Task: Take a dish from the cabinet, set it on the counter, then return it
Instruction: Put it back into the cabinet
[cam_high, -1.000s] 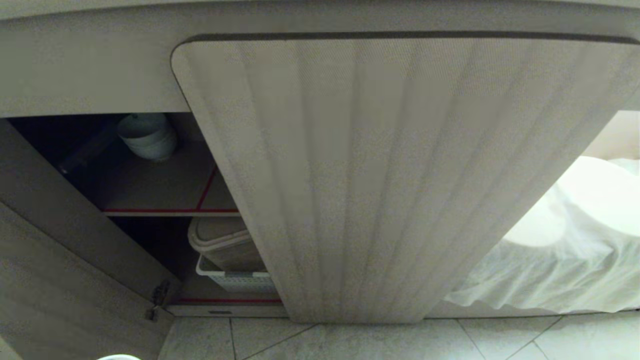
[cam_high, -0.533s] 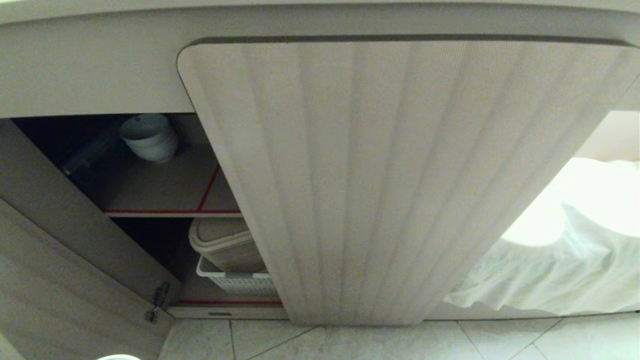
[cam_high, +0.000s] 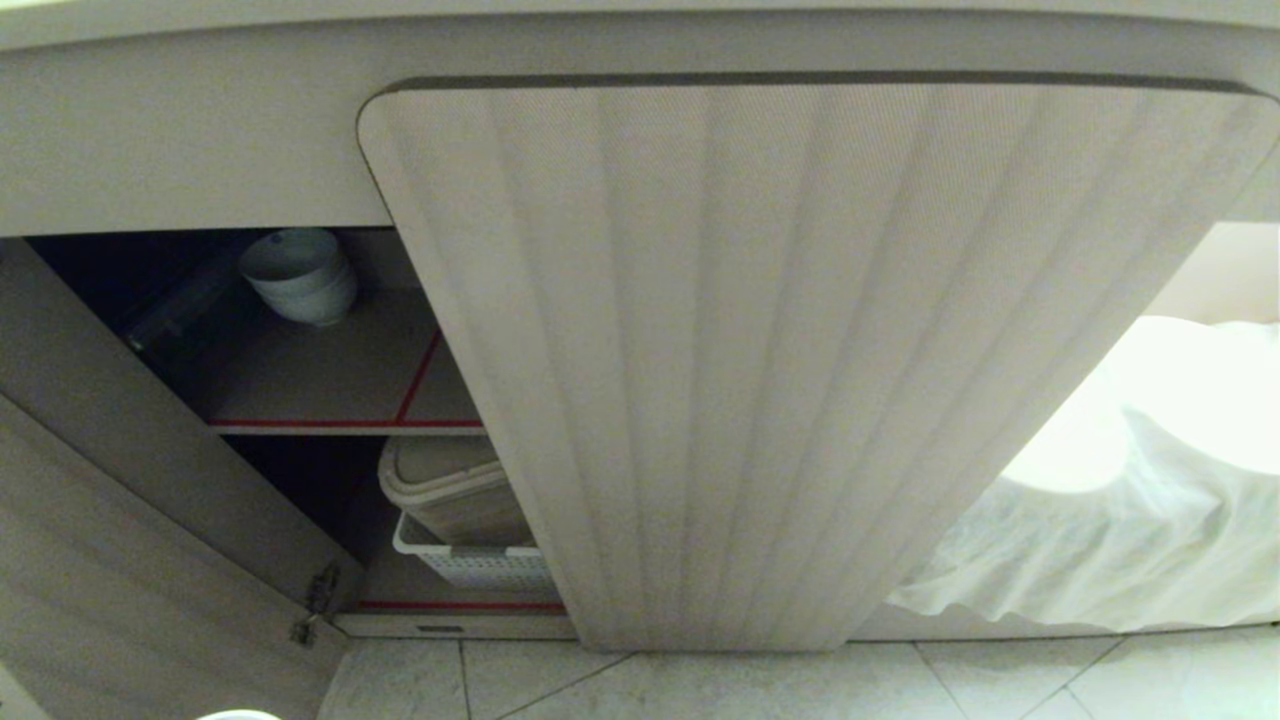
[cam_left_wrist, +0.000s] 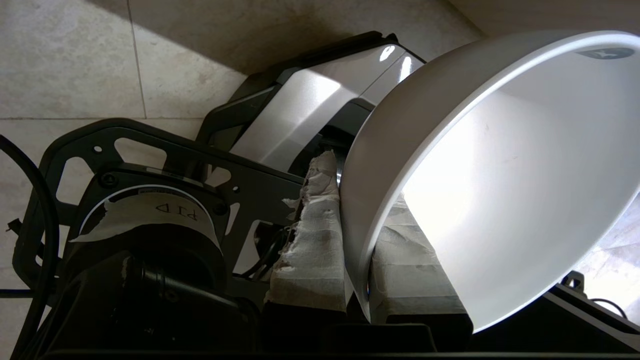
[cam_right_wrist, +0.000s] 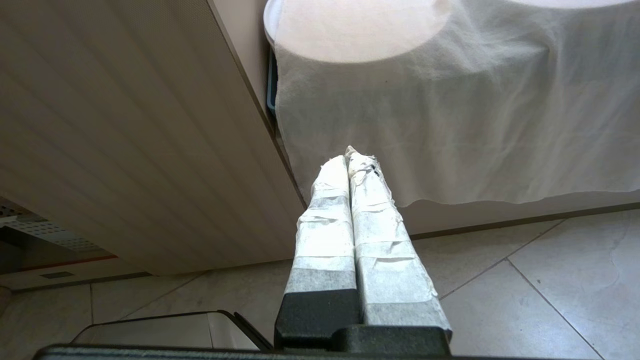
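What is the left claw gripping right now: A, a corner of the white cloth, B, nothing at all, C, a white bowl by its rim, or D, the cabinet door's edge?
C: in the left wrist view the left claw is shut on the dish, one taped finger outside the wall and the other inside, pinching the rim.

- We note the whole head view has shifted slightly: the cabinet (cam_high: 300, 400) and its ribbed door (cam_high: 780, 360) sit a little further right and lower in frame.
- Camera movement only; the contents have not moved.
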